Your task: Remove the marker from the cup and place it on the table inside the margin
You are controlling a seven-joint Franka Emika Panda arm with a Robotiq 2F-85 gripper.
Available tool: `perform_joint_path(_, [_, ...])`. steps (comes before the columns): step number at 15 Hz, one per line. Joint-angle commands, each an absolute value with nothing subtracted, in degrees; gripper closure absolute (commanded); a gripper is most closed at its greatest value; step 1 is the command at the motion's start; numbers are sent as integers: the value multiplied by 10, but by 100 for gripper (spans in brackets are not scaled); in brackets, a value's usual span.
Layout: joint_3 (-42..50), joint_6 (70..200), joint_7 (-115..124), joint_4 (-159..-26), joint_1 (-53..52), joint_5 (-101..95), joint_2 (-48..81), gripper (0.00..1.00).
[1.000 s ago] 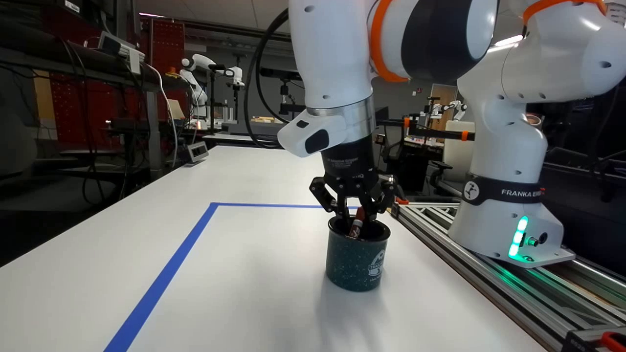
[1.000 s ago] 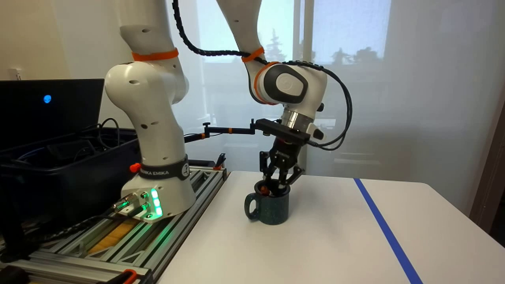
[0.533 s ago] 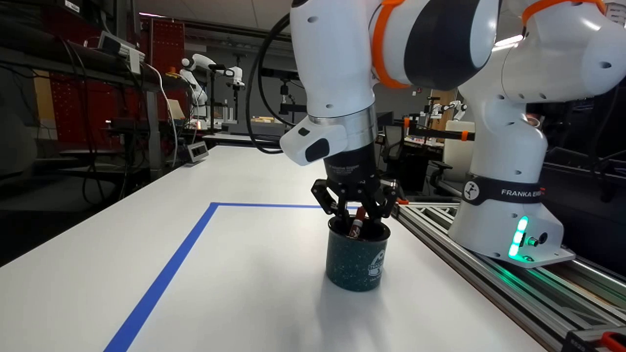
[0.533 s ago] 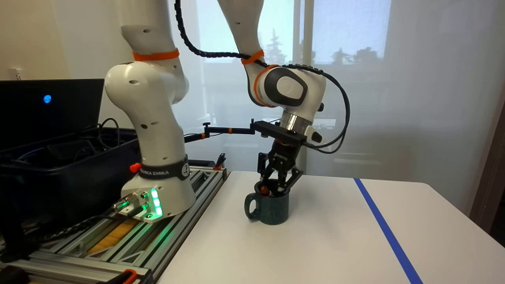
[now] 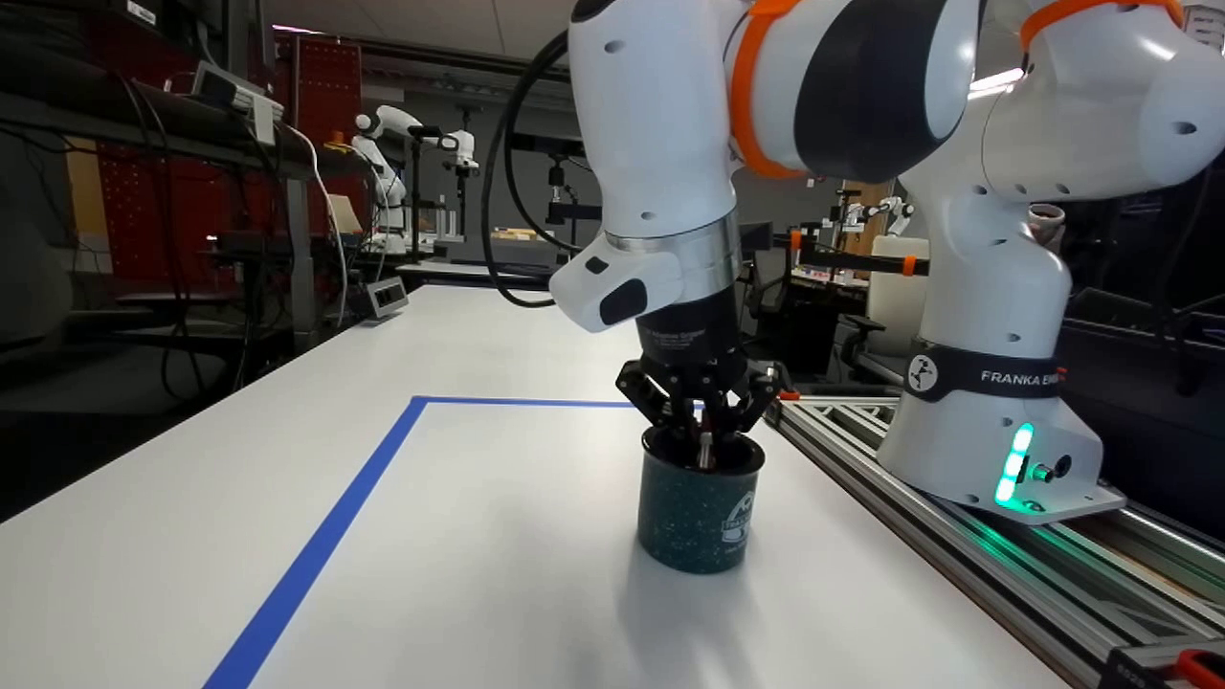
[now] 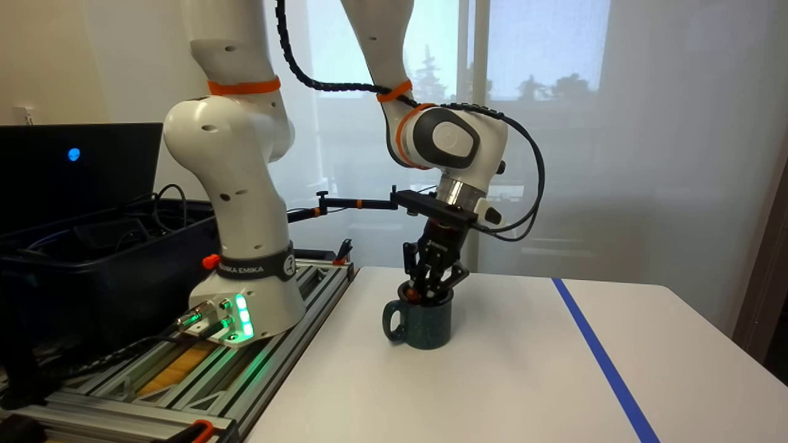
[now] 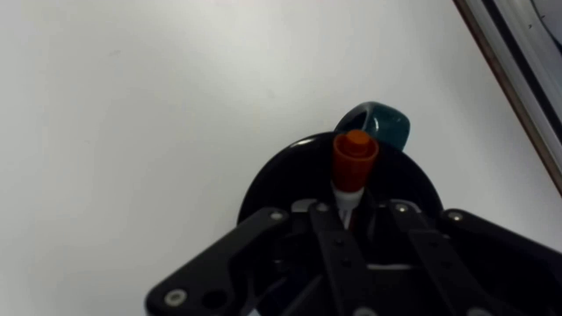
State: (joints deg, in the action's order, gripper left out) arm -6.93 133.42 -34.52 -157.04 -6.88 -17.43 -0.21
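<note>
The fingers (image 7: pixel 336 250) have drawn in over the last half second: in both exterior views they now stand close about the marker (image 7: pixel 354 169), where before they were spread wider. In an exterior view the marker (image 5: pixel 706 450) has gone from a lean to nearly upright. It is still in the cup (image 5: pixel 691 512), red end up. The cup stands on the table (image 5: pixel 498 536), shifted only very slightly.

The gripper (image 5: pixel 706 434) reaches into the cup from above; whether both fingers press on the marker, I cannot tell. The marker's lower part is hidden in the dark inside, and in an exterior view only an orange-red spot of the marker (image 6: pixel 412 295) shows. The wrist view is soft and dim between the fingers, its lower edge cutting off the gripper. The tape (image 5: pixel 330 531) runs off the bottom edge in both exterior views.
</note>
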Motion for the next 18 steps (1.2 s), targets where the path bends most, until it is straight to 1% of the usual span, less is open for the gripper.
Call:
perform_joint_path(1, [-83, 1316, -357, -1581, -82, -155, -47, 95])
perform_joint_path(7, [-81, 1243, -399, -1583, -102, -85, -143, 95])
perform_joint_path(13, [-20, 1173, -443, -1567, -91, -63, -241, 95])
perform_joint_path(15, [5, 1175, -446, -1560, -78, -75, -262, 95])
perform_joint_path(18, [39, 1223, -443, -1556, -51, -95, -264, 95])
